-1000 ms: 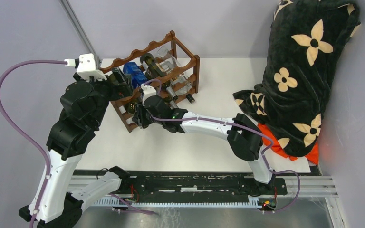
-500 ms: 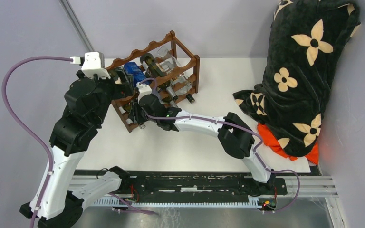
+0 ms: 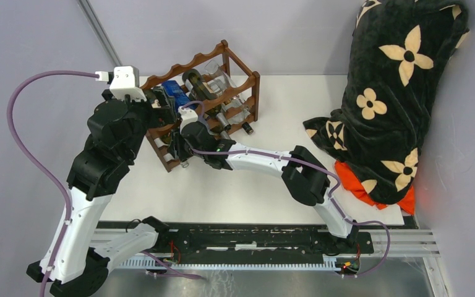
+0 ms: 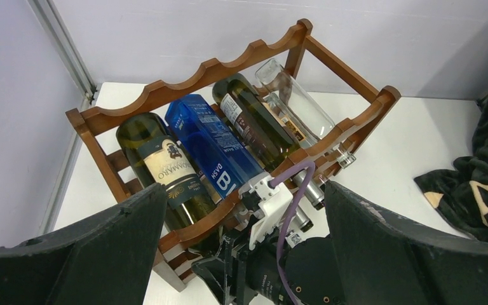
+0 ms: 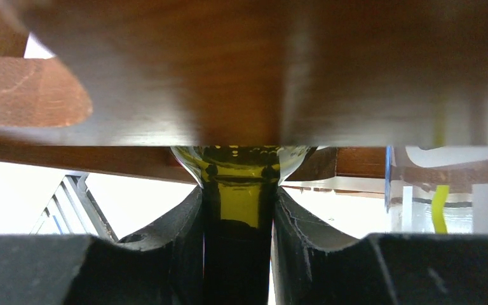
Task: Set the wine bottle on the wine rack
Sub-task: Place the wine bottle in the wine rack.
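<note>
The wine rack [image 3: 188, 64] [image 4: 184, 86], dark reddish-brown wood with scalloped rails, stands at the back left of the table. A dark green wine bottle [image 4: 160, 159] with a white label lies in the leftmost top cradle. Its neck [image 5: 237, 210] passes under the front rail [image 5: 229, 76]. My right gripper [image 5: 238, 219] [image 3: 177, 146] is shut on that neck at the rack's front left corner. My left gripper [image 4: 241, 190] [image 3: 161, 106] hovers open above the rack and the right wrist, holding nothing.
Beside the green bottle lie a blue bottle [image 4: 213, 146], a dark bottle [image 4: 254, 124] and a clear bottle [image 4: 295, 98]. More bottle necks [image 3: 238, 124] stick out of the lower row. A black flowered cloth [image 3: 396, 93] over an orange thing [image 3: 371, 189] fills the right side.
My left arm is still over the rack's left end. The right arm has pushed a little further left toward the rack, still gripping the bottle neck.
</note>
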### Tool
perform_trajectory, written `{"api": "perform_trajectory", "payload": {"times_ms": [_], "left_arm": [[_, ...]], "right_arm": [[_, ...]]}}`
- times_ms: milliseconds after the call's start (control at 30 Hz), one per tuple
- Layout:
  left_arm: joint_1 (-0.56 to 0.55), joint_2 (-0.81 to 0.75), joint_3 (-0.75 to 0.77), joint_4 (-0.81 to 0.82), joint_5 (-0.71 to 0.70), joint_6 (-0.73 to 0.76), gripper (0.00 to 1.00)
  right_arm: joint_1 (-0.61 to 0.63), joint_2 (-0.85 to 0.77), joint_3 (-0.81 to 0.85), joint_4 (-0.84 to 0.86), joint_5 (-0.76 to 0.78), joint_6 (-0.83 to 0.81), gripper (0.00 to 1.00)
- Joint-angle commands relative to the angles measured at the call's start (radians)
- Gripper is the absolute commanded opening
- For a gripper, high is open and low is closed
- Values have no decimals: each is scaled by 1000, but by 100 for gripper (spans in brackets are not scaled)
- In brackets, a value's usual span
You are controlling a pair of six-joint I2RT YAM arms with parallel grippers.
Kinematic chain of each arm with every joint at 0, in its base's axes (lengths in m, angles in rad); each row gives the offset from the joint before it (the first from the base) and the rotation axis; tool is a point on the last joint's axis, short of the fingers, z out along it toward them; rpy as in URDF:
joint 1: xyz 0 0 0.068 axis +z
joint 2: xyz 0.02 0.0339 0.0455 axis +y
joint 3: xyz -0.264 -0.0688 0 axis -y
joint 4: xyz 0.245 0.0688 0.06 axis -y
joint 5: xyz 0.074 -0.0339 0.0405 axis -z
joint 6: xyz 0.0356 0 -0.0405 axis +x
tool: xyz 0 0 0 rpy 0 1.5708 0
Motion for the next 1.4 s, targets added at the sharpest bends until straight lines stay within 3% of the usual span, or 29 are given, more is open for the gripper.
{"api": "perform_trajectory", "payload": {"times_ms": [0, 933, 1367], "left_arm": [[0, 6, 9, 48, -20, 59, 98], [1, 11, 15, 54, -17, 65, 99], [1, 6, 16, 54, -18, 61, 99]], "right_arm": [[-25, -9, 103, 242, 17, -7, 27], [-36, -7, 88, 246, -30, 32, 44], [-41, -5, 85, 258, -18, 23, 44]]}}
